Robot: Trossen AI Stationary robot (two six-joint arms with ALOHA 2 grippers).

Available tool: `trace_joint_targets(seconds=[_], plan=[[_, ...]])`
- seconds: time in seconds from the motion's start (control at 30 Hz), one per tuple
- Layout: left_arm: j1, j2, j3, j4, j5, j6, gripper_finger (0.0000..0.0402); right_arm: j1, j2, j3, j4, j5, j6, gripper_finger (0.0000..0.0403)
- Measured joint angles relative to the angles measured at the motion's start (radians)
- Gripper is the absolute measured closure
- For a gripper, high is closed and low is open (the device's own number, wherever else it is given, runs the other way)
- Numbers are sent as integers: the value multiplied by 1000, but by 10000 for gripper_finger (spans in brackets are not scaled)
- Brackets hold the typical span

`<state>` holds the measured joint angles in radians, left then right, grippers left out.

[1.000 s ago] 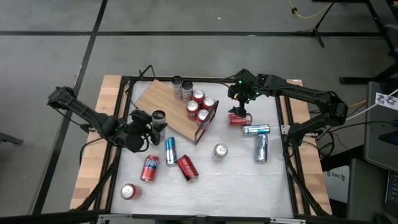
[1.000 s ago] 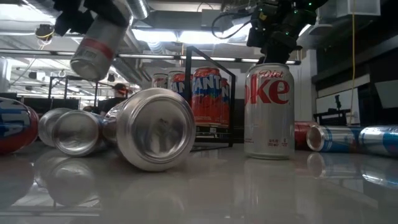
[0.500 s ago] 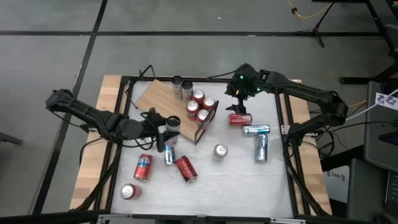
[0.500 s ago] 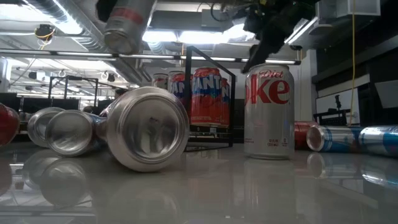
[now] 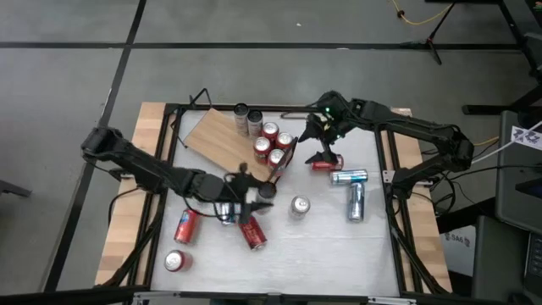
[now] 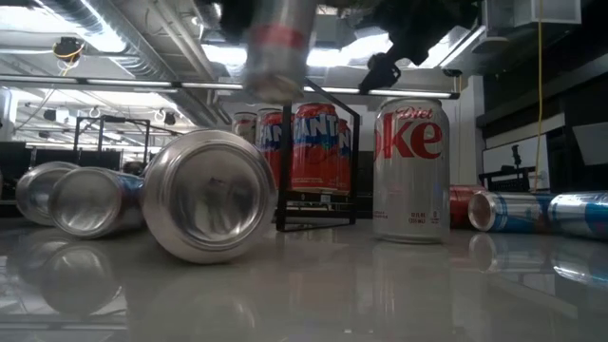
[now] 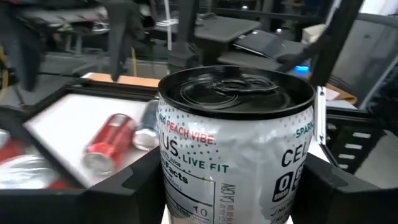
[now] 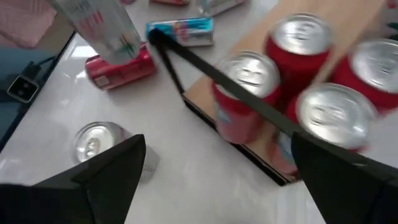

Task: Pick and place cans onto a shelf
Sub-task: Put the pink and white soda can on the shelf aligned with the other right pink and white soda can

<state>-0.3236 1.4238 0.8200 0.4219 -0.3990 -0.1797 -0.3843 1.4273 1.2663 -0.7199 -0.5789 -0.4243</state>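
Observation:
My left gripper (image 5: 251, 191) reaches over the table's middle and is shut on a white-and-silver can (image 7: 236, 143), which shows blurred and high in the low view (image 6: 275, 43). The shelf (image 5: 218, 137), a wooden board with a black frame (image 5: 284, 161) at one end, lies at the far middle. Red cans (image 5: 271, 144) and two silver cans (image 5: 247, 119) stand on it. My right gripper (image 5: 318, 140) hangs open above the frame end, over a red can (image 5: 326, 163) lying on its side. My left gripper pinches the white can's side wall (image 7: 171, 186) between its two fingers, one on each side of the body below the top rim. The fingers (image 7: 127, 183) come nearly level from the table's left and lie across the can. The can is lifted clear, about upright, top up.
A Diet Coke can (image 5: 300, 206) stands upright near the middle. Red cans (image 5: 254, 232) (image 5: 186, 225) and a blue-silver can (image 5: 229, 213) lie under my left arm. Another red can (image 5: 175, 260) stands near the front left. Two silver-blue cans (image 5: 349, 176) (image 5: 356, 203) lie at the right.
My left gripper has carried the white can from the left side toward the table's middle, rolling its wrist so that the can has turned from tilted to about upright. The red can lying under the arm has shifted toward the left edge. My right gripper has risen a little and turned, staying open.

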Motion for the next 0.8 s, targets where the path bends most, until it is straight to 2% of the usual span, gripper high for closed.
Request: trace_joint_targets(seconds=[0.13,0.37,0.8], plan=[[-22,116,0,125,1,1,167,95,0,0,-3,65,-1,13],[-26,252,0,239,2,1,167,262,0,0,49,202,-2,13],[-14,399,0,324,2,70,167,476,0,0,148,216,0,13]])
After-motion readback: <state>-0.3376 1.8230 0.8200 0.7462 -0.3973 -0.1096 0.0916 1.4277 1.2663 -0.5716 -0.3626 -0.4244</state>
